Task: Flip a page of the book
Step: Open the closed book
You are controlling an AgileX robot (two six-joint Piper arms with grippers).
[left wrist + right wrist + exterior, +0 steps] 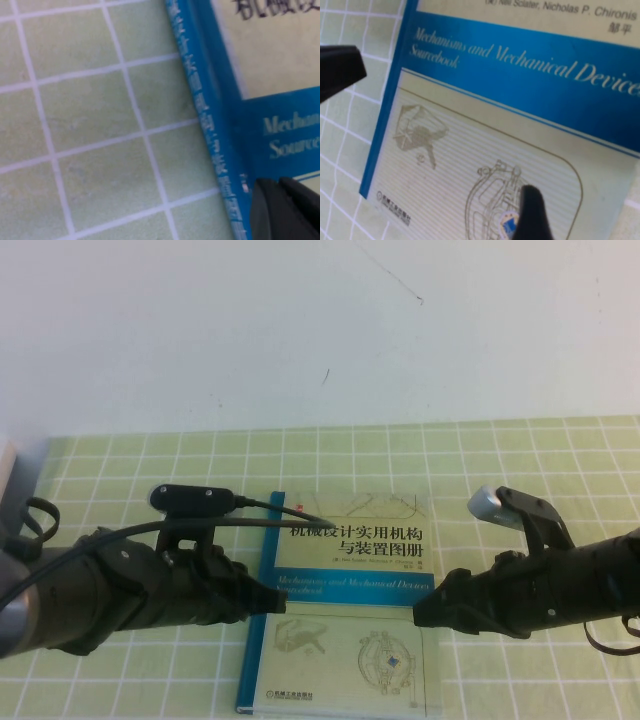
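The book (345, 640) lies closed on the table, blue spine on the left, pale greenish cover with the black Chinese title facing up. No white page shows. My left gripper (281, 606) is shut, its tip over the blue band just inside the spine (210, 100); the dark fingers (267, 212) lie together with nothing between them. My right gripper (419, 614) is open, its tip low over the cover by the book's right edge. In the right wrist view it (532, 215) sits over the cover drawing (490, 190), and the left gripper (337, 70) shows beyond the spine.
The table is covered by a green checked cloth (120, 460) that reaches all round the book. A plain white wall (320, 330) stands behind. The left arm's black cable (290, 512) arcs over the book's top left corner.
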